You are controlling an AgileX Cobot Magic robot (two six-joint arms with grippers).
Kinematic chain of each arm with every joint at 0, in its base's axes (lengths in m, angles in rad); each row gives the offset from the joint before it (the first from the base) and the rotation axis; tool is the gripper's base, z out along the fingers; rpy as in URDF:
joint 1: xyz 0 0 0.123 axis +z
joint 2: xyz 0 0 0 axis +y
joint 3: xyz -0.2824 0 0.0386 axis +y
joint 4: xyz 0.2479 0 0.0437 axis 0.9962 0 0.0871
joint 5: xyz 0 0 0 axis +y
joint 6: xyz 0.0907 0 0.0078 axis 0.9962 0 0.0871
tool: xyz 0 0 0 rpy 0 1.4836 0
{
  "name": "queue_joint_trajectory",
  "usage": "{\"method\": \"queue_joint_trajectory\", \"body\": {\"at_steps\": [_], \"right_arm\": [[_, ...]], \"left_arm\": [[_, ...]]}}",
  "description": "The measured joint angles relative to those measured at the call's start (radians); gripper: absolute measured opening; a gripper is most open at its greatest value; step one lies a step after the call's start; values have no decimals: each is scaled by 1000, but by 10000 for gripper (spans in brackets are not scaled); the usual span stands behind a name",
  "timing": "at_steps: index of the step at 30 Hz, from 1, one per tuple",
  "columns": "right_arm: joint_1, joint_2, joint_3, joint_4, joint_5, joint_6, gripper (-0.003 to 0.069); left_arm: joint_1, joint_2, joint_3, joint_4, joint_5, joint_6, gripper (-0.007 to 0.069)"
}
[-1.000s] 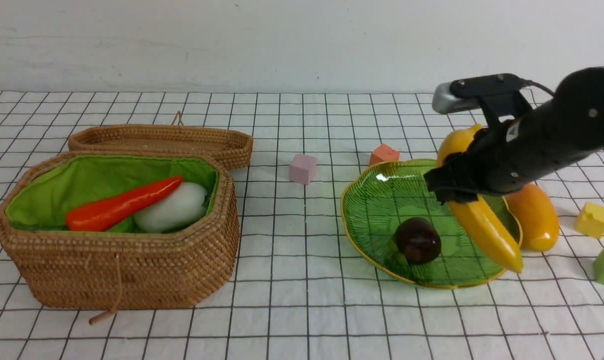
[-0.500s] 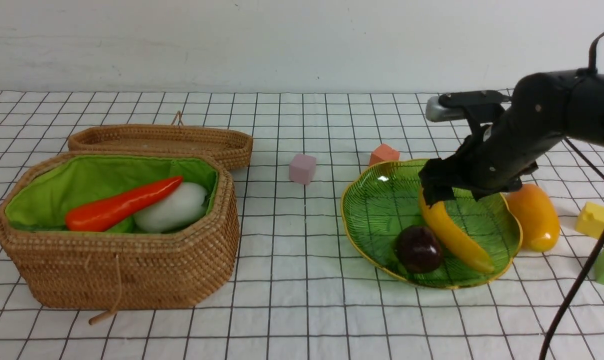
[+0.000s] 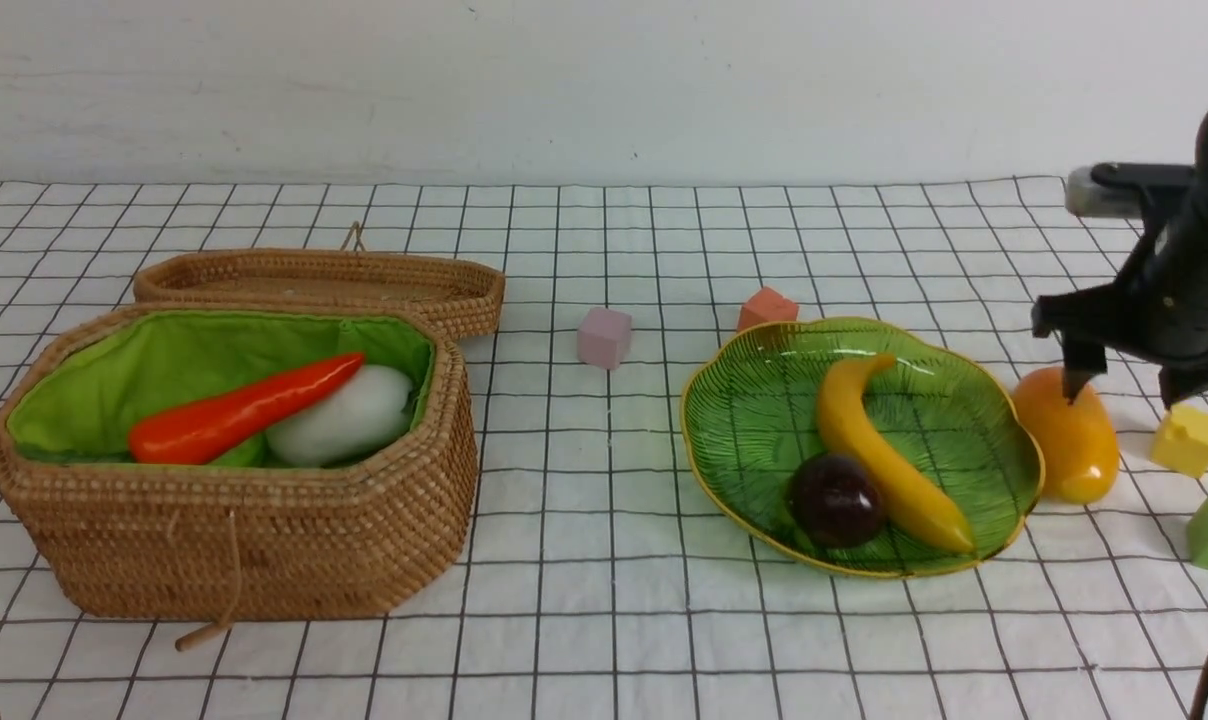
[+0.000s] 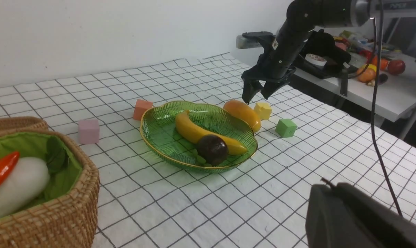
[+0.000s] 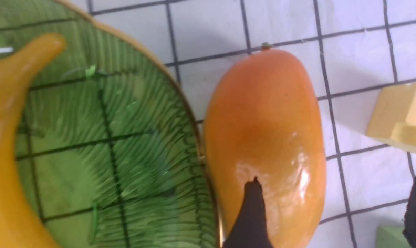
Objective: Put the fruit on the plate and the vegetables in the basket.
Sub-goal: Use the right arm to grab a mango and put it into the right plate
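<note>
Black right gripper was released, nothing in it, jaws wide above the mango. One finger sat over the mango, not past it; straight down from there, I'd have expected it to jab the fruit or shove it into the plate. Mango lay just outside the plate's rim; banana and mangosteen lay on the plate. Yellow cube near the plate's mango side risked a knock from the other finger. Couldn't make out the mango's underside or fingertip height.
</note>
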Motion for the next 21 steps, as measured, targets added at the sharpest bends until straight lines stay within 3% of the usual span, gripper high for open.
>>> {"method": "queue_joint_trajectory", "body": {"at_steps": [8,21], "right_arm": [[-54,85,-19,202,-39,-123,591],[-59,121,-35,216,-89,-142,594]], "left_arm": [[0,0,0,0,2,0,0],[0,0,0,-1,2,0,5]]}}
